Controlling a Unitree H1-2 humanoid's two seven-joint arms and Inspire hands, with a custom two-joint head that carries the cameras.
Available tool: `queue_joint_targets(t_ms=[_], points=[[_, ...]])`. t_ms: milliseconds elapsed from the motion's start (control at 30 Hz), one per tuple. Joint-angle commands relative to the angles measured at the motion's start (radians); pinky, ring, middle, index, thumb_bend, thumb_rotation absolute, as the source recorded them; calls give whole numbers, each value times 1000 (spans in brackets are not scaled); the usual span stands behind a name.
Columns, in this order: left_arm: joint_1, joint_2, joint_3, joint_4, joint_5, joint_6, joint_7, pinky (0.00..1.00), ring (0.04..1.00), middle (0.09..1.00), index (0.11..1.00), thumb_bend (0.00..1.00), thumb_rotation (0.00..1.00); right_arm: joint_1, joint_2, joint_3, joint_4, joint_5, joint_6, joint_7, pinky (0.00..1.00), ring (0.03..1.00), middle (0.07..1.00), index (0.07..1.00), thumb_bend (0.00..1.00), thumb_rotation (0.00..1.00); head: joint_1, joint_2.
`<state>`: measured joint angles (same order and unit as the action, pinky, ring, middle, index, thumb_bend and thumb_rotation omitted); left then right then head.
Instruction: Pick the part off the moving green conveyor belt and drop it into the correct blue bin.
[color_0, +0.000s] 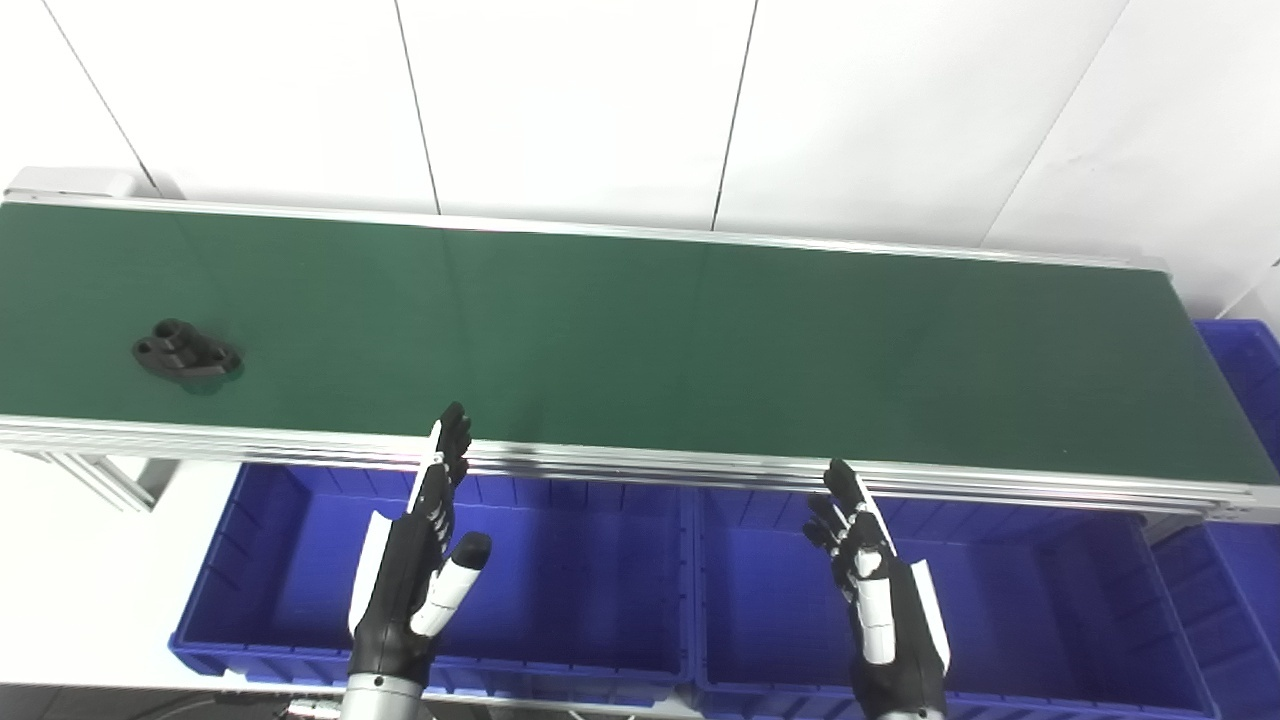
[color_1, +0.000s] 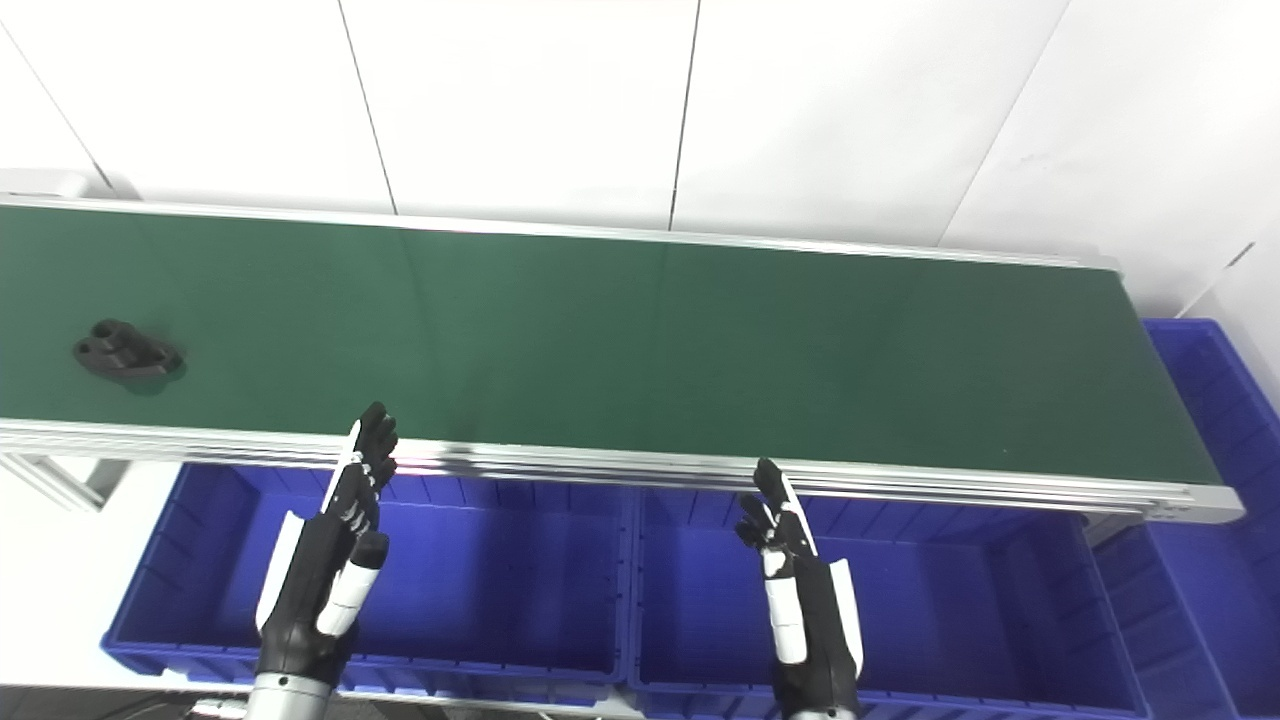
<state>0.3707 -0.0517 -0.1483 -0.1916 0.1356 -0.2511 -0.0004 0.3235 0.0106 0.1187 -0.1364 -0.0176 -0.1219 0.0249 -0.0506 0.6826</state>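
You have a long green conveyor belt running across the scene, framed by an aluminium rail on the near edge and backed by a white panelled wall. The black part lies flat on the belt far toward its left end, closer to the near rail than to the wall, with bare belt all around it and nothing lying between it and your hands.

Below the near rail sit two blue bins side by side: the left bin and the middle bin, touching along a shared wall. A third blue bin stands at the right end of the belt, only partly in view.

Your left hand hangs over the left bin, fingers straight and spread, tips reaching up to the rail; it holds nothing and sits well to the right of the part. Your right hand hovers over the middle bin, fingers likewise extended and apart, empty, tips just beside the rail
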Motion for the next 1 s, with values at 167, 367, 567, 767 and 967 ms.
queue_joint_targets(t_ms=[167,367,567,767,967], points=[[-5,8,-6,-19,12,-30,1,1000,1000,1000,1000,895,911,-8,0,3,-27,0,-8,9,888,925,968,958,879,1000,3,-11],[-2,8,-8,-25,20,-27,2,1000,1000,1000,1000,902,929,-6,2,3,-33,0,-3,9,891,927,970,959,877,1000,-4,-10],[0,3,-9,-23,26,-24,5,1000,1000,1000,1000,893,922,-5,1,4,-28,3,-9,12,895,931,970,962,865,1000,-4,-18],[1,-2,-9,-21,37,-23,10,1000,1000,1000,1000,892,928,-5,-1,2,-26,2,-11,13,893,931,970,962,860,1000,0,-19],[1,2,-11,-23,31,-17,3,1000,1000,1000,1000,891,933,-10,-2,3,-18,2,-12,14,894,931,971,961,867,1000,-3,-22]])
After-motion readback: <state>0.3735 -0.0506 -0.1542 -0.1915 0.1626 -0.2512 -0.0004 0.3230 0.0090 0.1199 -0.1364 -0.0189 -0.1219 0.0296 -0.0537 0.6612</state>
